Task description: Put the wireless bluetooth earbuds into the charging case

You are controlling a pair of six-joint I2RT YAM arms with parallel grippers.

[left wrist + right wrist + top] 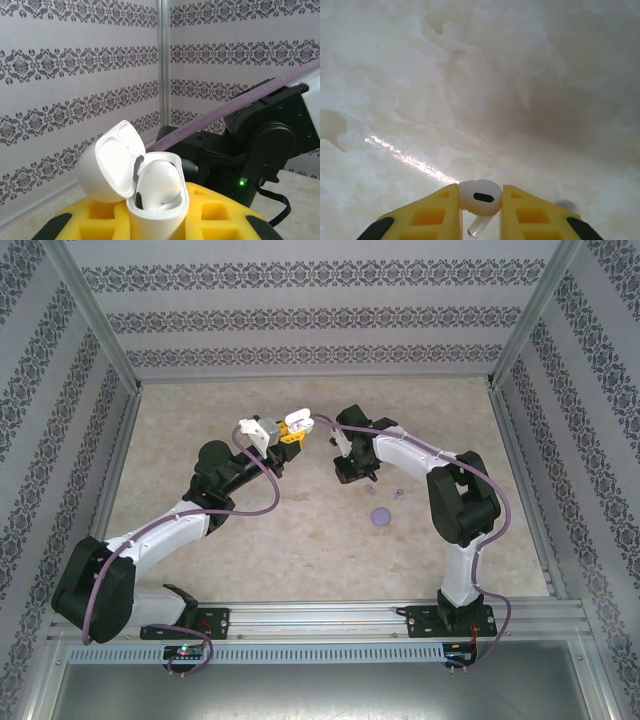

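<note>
Above the middle of the tabletop (180, 420), the left claw (157, 227) is clamped on a white charging case (159, 215). The case is held off the surface with its lid (107, 167) swung open and 1 white earbud (159, 181) seated inside. Just to its right, the right claw (480, 212) pinches a matching earbud (480, 196) by the head, stem pointing down. Farther right, 2 pale purple earbuds (370, 487) and a round purple case (381, 515) lie near each other.

Colours as recorded: my left end effector (157, 227) was yellow, its charging case (125, 175) white. My right end effector (480, 215) was yellow, its earbud (480, 196) white with a black slot. The worktop (495, 75) was cream marble; the walls (75, 65) had grey damask bands.
</note>
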